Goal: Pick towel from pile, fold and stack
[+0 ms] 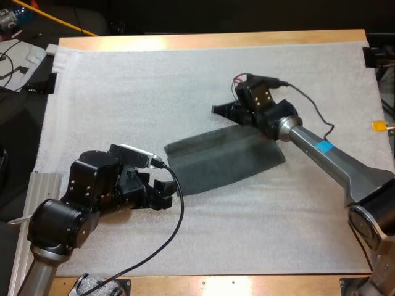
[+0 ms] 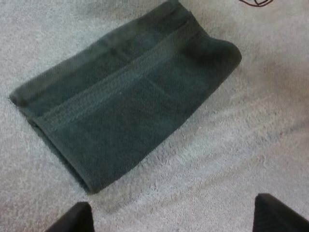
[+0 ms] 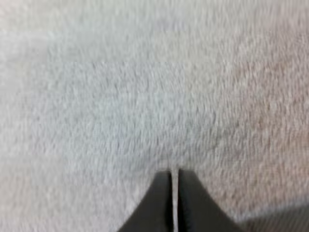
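Left gripper (image 1: pixel 162 190) gapes empty at lower left beside the folded towel (image 1: pixel 225 159) (woven band plain from its wrist); right gripper (image 1: pixel 220 110), pinched together on nothing, reaches in from the right over the mat (image 1: pixel 123 92).

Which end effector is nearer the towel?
Left. The left end effector sits open just off the near left corner of the towel. The right end effector is over bare mat beyond its far edge.

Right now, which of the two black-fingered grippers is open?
The left gripper, beside the folded dark grey-green towel: its fingers stand wide apart, clear of it. The right gripper has its fingers pressed together over the white mat.
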Controlling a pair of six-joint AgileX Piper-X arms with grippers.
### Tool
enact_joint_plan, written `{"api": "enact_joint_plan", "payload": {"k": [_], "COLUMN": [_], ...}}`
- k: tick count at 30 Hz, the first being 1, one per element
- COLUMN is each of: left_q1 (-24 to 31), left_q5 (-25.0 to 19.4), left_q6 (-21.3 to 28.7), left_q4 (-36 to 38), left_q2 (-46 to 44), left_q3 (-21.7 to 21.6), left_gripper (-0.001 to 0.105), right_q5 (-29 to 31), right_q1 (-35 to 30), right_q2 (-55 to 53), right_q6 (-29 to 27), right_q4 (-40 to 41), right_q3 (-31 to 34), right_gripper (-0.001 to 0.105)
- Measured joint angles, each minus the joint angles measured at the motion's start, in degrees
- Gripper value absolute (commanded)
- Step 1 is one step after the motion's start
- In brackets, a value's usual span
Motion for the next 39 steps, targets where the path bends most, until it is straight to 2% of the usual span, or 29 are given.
{"api": "enact_joint_plan", "payload": {"k": [13, 16, 20, 21, 23, 24, 28, 34, 39], "left_q1": [0.00, 0.00, 0.00, 0.00, 0.00, 0.00, 0.00, 0.00, 0.00], "left_q5": [0.00, 0.00, 0.00, 0.10, 0.09, 0.09, -0.09, -0.11, -0.11], "left_q6": [0.00, 0.00, 0.00, 0.00, 0.00, 0.00, -0.67, -4.07, -7.01], "left_q4": [0.00, 0.00, 0.07, 0.07, 0.40, 0.97, 1.00, 1.00, 0.88], "left_q2": [0.00, 0.00, 0.00, 0.00, 0.00, 0.00, 0.00, 0.00, 0.00], "left_q3": [0.00, 0.00, 0.00, 0.00, 0.00, 0.00, 0.00, 0.00, 0.00], "left_gripper": [0.065, 0.065, 0.065, 0.065, 0.065, 0.065, 0.065, 0.065, 0.065], "right_q5": [-2.39, -2.17, -1.48, -1.13, -0.81, -0.34, -0.34, -1.58, -6.91], "right_q1": [0.00, 0.00, -0.18, -0.32, -0.36, -0.61, -1.23, -5.14, -11.87], "right_q2": [-2.80, -5.85, -10.50, -11.60, -13.18, -15.00, -15.52, -18.48, -19.68], "right_q6": [-1.28, -2.72, -5.34, -6.12, -7.32, -8.51, -8.71, -10.70, -13.12], "right_q4": [4.47, 7.44, 12.66, 14.00, 16.01, 18.51, 18.69, 23.25, 27.66], "right_q3": [-1.79, -1.79, -1.79, -1.79, -1.79, -1.79, -1.79, -1.79, -1.79], "right_gripper": [0.002, 0.020, 0.057, 0.063, 0.051, 0.054, 0.068, 0.070, 0.069]}}
